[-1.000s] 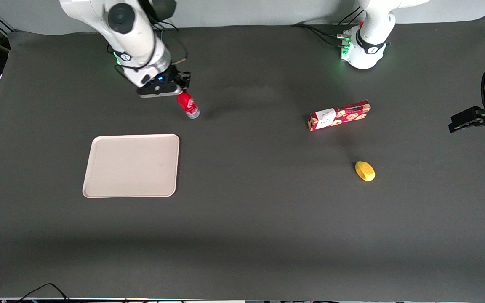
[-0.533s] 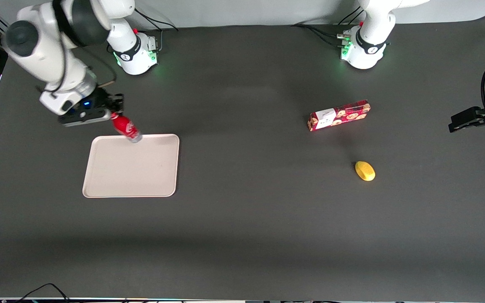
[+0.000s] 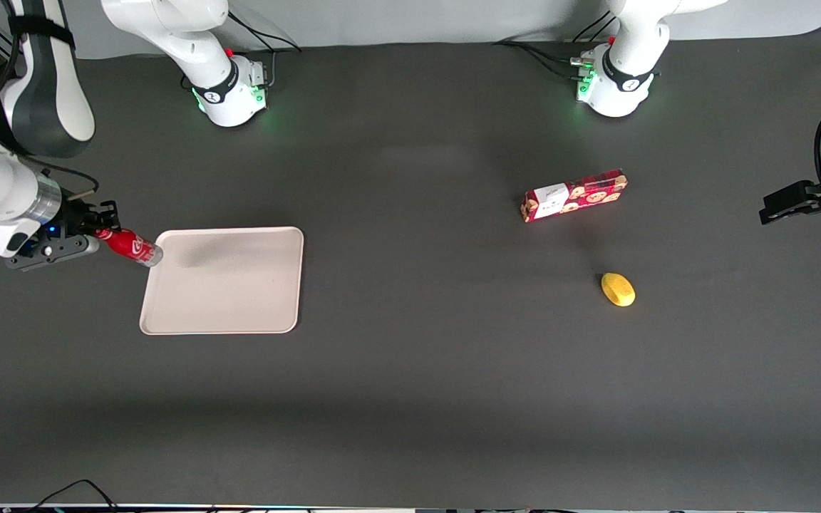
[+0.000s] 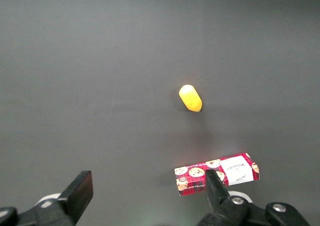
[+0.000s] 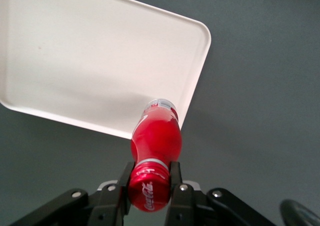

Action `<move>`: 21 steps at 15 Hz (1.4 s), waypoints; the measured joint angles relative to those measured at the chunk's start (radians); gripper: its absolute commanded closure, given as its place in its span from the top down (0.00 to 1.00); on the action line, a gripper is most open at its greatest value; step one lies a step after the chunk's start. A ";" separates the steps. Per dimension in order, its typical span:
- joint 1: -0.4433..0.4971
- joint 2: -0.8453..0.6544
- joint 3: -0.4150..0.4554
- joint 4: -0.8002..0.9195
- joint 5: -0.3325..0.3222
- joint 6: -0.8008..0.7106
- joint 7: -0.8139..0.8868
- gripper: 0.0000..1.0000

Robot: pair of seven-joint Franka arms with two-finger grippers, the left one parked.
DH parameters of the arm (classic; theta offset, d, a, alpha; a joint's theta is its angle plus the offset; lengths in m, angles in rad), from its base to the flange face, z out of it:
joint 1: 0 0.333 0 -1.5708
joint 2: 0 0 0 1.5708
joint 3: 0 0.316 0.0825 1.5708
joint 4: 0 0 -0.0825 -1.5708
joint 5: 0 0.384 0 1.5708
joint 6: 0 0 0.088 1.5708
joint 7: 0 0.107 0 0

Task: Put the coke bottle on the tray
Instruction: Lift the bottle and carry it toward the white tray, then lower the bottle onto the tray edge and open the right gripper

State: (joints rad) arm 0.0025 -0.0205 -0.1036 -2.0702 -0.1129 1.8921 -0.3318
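Front view: the gripper (image 3: 100,235) is hovering at the tray's (image 3: 239,299) nine o'clock edge; its jaws are pinching the tilted coke bottle (image 3: 130,246) by the cap.

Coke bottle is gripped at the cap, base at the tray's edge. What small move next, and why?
Probably carry it inward over the tray before lowering. The gripper is shut on the coke bottle, which hangs tilted with its base only at the tray's rim nearest the working arm's end; releasing here would likely drop it off the tray.
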 measured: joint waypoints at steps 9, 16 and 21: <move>0.000 0.135 -0.078 0.004 -0.003 0.155 -0.101 0.00; 0.006 0.180 -0.076 0.003 0.038 0.179 -0.101 0.00; 0.010 0.203 -0.075 0.003 0.044 0.216 -0.101 0.00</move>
State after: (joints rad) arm 0.0129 0.1828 -0.1783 -2.0669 -0.0684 2.1086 -0.4330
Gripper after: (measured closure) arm 0.678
